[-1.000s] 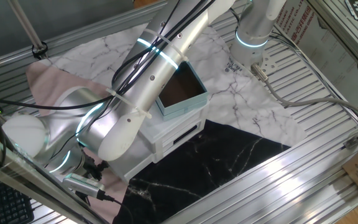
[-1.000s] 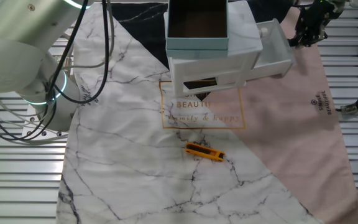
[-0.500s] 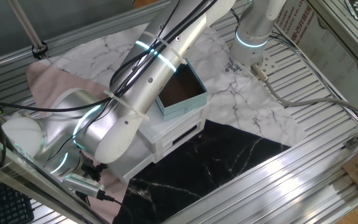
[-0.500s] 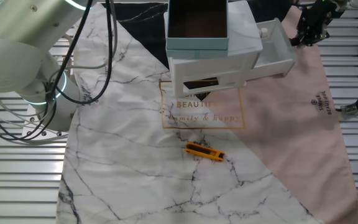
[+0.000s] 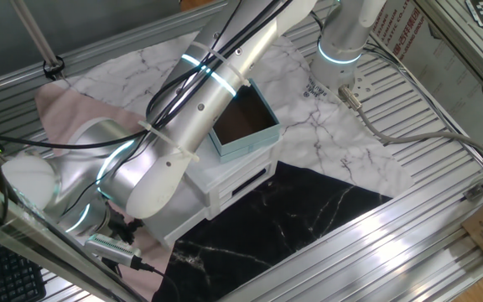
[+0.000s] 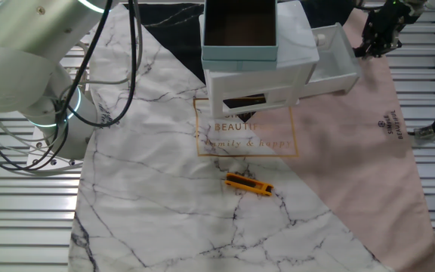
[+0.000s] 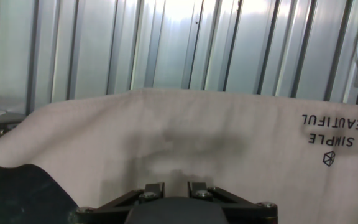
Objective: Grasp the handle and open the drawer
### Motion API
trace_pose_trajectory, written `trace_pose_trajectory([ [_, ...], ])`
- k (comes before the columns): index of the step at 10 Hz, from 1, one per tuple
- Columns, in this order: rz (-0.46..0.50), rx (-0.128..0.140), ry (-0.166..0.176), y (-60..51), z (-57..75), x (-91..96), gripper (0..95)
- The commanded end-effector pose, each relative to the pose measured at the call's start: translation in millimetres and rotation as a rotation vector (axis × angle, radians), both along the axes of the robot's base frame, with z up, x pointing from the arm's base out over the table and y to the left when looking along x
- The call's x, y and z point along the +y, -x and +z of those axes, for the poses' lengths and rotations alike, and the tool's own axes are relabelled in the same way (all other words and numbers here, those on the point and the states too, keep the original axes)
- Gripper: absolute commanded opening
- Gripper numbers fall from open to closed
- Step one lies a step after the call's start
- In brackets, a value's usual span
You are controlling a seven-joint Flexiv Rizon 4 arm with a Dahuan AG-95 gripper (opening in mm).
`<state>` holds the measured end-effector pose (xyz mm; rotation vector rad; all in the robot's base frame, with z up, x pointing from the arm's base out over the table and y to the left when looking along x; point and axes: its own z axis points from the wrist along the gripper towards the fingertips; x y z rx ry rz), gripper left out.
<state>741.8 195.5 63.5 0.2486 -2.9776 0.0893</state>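
Note:
The small white cabinet stands on the cloth with a teal box on top. Its lowest drawer is pulled out to the right, with a pale knob on the drawer above. My black gripper hangs just beyond the drawer's front end, touching it. I cannot make out the open drawer's handle knob. In the hand view my gripper shows a narrow empty gap between its fingers, over the pink cloth. In the one fixed view my arm hides the drawer and most of the gripper.
A small orange object lies on the marble cloth in front of the cabinet. The pink cloth covers the right side. A black marble sheet lies beside the cabinet. Metal slats surround the cloths. Cables run near the arm base.
My gripper has stayed at the drawer's front. The drawer has slid slightly further out; the cabinet has not moved.

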Motion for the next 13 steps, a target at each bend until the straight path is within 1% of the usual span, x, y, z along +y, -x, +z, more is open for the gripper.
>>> trace_pose_trajectory([
  [1,-0.001,0.005,0.001,-3.5,-0.5,1.3,0.0],
  [3,-0.001,-0.003,0.002,-5.3,-1.4,1.6,0.0],
  [6,-0.004,-0.020,0.000,-5.6,-1.7,1.5,0.0],
  [8,-0.004,-0.042,-0.002,-5.7,-1.7,1.5,0.0],
  [13,-0.004,-0.047,-0.004,-5.9,-1.5,1.7,0.0],
])
